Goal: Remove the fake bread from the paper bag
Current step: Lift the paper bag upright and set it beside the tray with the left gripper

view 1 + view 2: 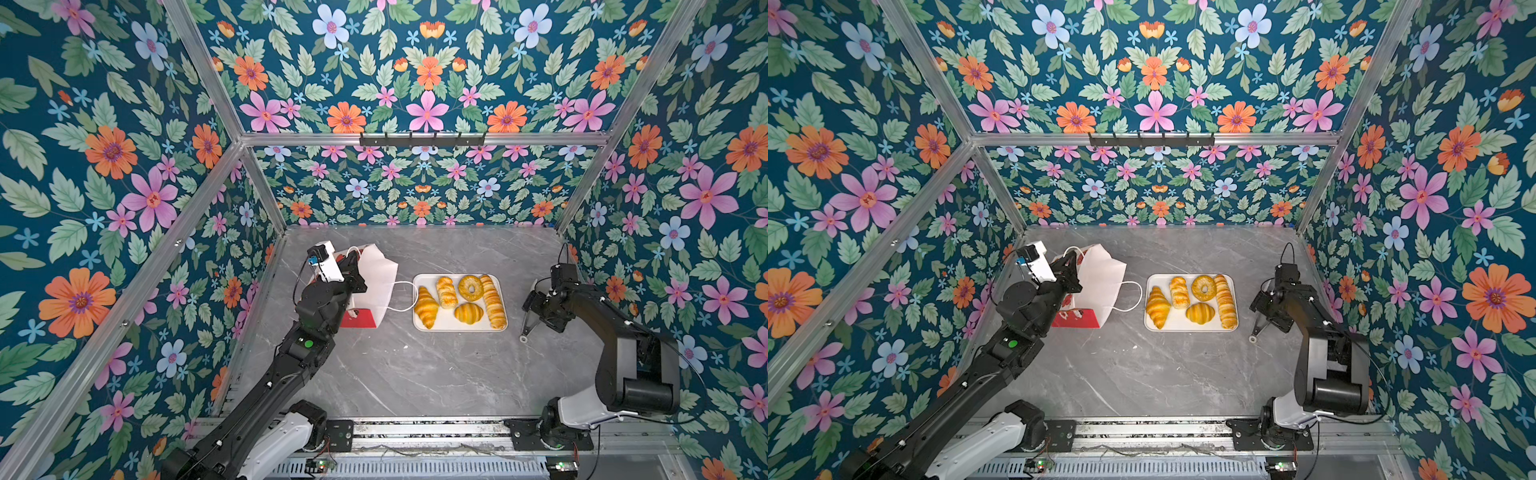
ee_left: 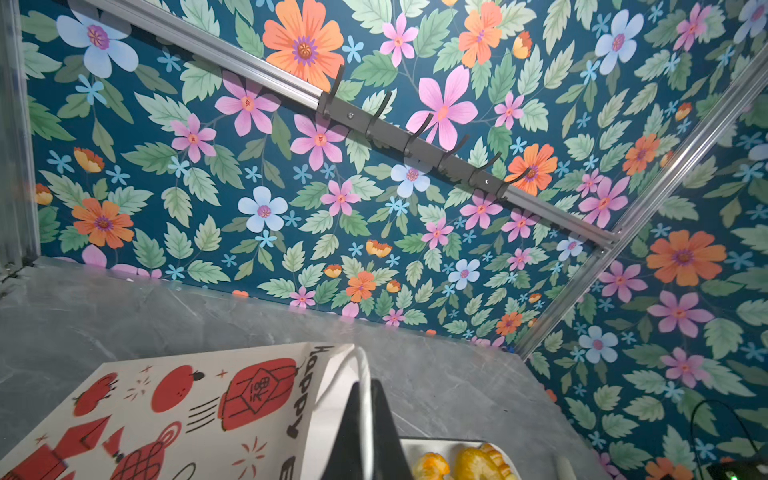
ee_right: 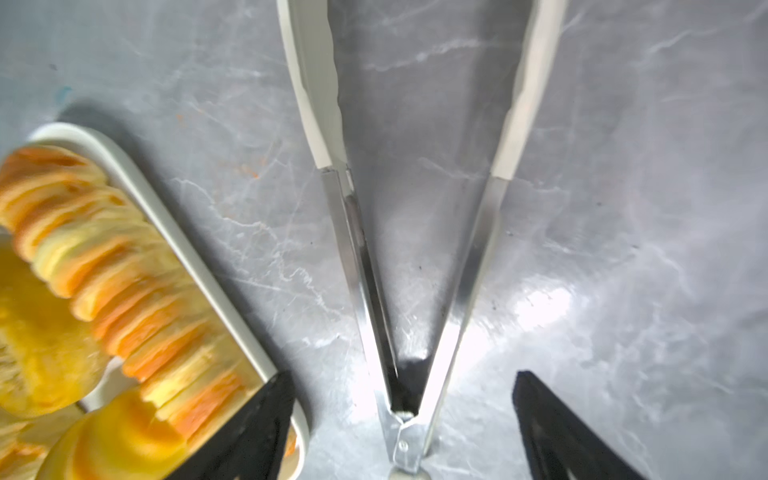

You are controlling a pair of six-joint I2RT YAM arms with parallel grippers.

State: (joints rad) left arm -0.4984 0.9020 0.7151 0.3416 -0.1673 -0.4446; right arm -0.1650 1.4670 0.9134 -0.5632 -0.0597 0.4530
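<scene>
The paper bag (image 1: 376,282) (image 1: 1100,278) (image 2: 187,407), red below and white above, stands tilted on the left of the table. My left gripper (image 1: 353,259) (image 1: 1069,262) (image 2: 365,386) is shut on its white top edge by the cord handle. Several pieces of fake bread (image 1: 469,287) (image 1: 1202,286) (image 2: 478,461) (image 3: 124,299) lie on a white tray (image 1: 457,327) (image 1: 1190,328) (image 3: 187,249) right of the bag. My right gripper (image 1: 534,309) (image 1: 1262,309) (image 3: 401,376) hangs open, right of the tray, over metal tongs (image 1: 527,326) (image 3: 361,257). Nothing is between its fingers.
The tongs lie on the grey marble table (image 1: 415,374) with their white tips spread towards the back. One bag handle loop (image 1: 405,297) rests beside the tray. Flowered walls close in three sides, and a hook rail (image 1: 422,139) hangs on the back wall.
</scene>
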